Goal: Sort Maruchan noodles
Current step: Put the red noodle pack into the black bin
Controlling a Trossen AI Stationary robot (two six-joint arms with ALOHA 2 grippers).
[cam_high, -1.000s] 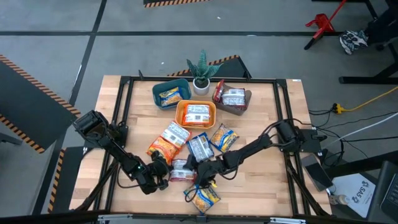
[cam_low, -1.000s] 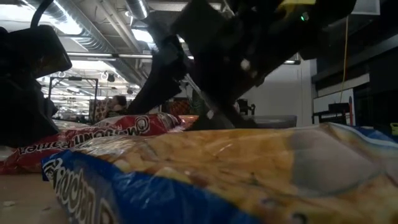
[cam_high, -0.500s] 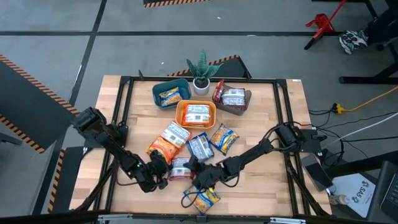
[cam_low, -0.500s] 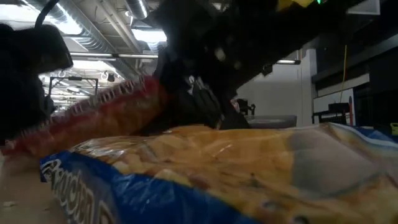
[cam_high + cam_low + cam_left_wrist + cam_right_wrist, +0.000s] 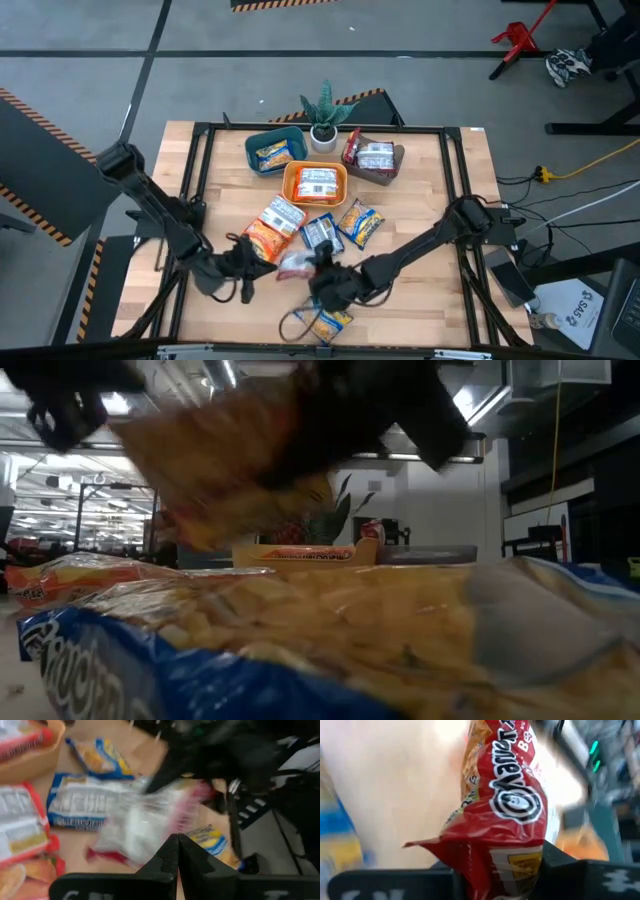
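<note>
A red-and-white noodle packet (image 5: 296,262) hangs above the table's near middle, with my right gripper (image 5: 320,280) shut on it. My left gripper (image 5: 246,263) hovers shut just left of it, holding nothing; in its wrist view the shut fingers (image 5: 177,852) point at the blurred packet (image 5: 150,822). Loose on the wood lie two orange packets (image 5: 268,226), a blue-and-white one (image 5: 321,236) and two yellow-and-blue ones (image 5: 360,222) (image 5: 326,320). The teal bin (image 5: 262,139), orange bin (image 5: 290,186) and grey bin (image 5: 398,158) each hold a packet. My right gripper pinches the red-and-white packet by one end (image 5: 495,862) between its two fingers. The plastic is crumpled where they close on it. The rest of the packet (image 5: 512,785) sticks out beyond the fingers, lifted clear of the table.
A potted plant (image 5: 324,118) stands at the far edge between the teal and grey bins. A black frame (image 5: 200,150) runs around the tabletop. In the low view the near yellow-and-blue packet (image 5: 380,640) fills the foreground.
My right gripper has shut on the red-and-white packet, rolled its wrist and risen, lifting the packet off the table. My left gripper, shut throughout, has risen.
</note>
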